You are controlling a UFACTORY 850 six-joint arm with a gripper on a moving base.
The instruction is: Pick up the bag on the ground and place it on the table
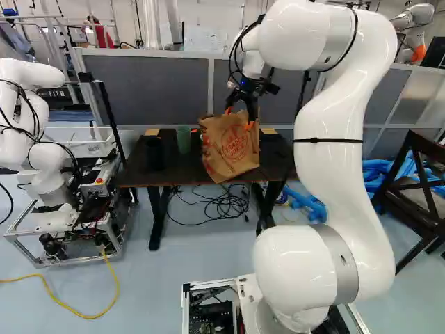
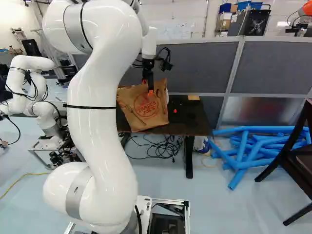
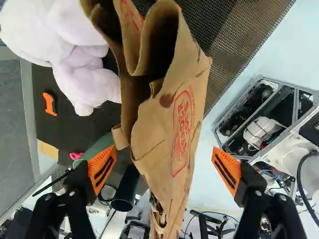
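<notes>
Straddling the bag (image 1: 232,149) on the worktop (image 1: 277,158), the end effector (image 1: 239,118) gapes wide; the left base view shows a cup (image 1: 183,140) at the bag's nine o'clock.

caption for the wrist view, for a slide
Open black tool with orange pads straddling a creased brown paper bag, pale plush toy alongside.

Robotics lab — another robot (image 1: 52,163), grey partitions (image 1: 160,87), tangled black cables (image 2: 168,147).
</notes>
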